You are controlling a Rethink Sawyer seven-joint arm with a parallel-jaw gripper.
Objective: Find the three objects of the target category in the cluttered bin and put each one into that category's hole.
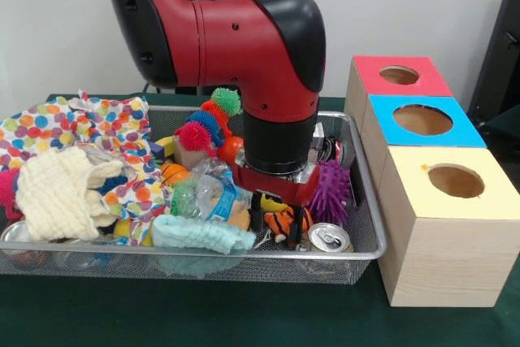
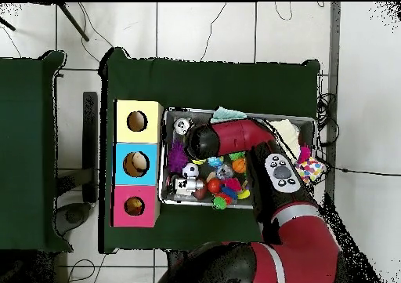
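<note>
The wire mesh bin (image 1: 244, 256) is full of clutter; it also shows in the overhead view (image 2: 164, 158). My gripper (image 1: 276, 229) is low in the bin's right part, with a black finger (image 1: 257, 205) on either side of an orange-brown striped plush toy (image 1: 282, 219). The jaws stand apart, and the toy lies on the bin's contents. In the overhead view the arm's end (image 2: 202, 143) hides the gripper. I cannot make out a pale yellow plush. The red-topped hole (image 1: 399, 75) is the far one of the row of boxes, and it also shows in the overhead view (image 2: 135, 206).
The blue-topped hole (image 1: 422, 119) and the yellow-topped hole (image 1: 456, 180) stand beside the bin. A soda can (image 1: 329, 239) and a purple spiky ball (image 1: 331, 188) lie next to the gripper. A polka-dot cloth (image 1: 89, 123), a cream knitted cloth (image 1: 57, 193) and a teal cloth (image 1: 203, 235) cover the left.
</note>
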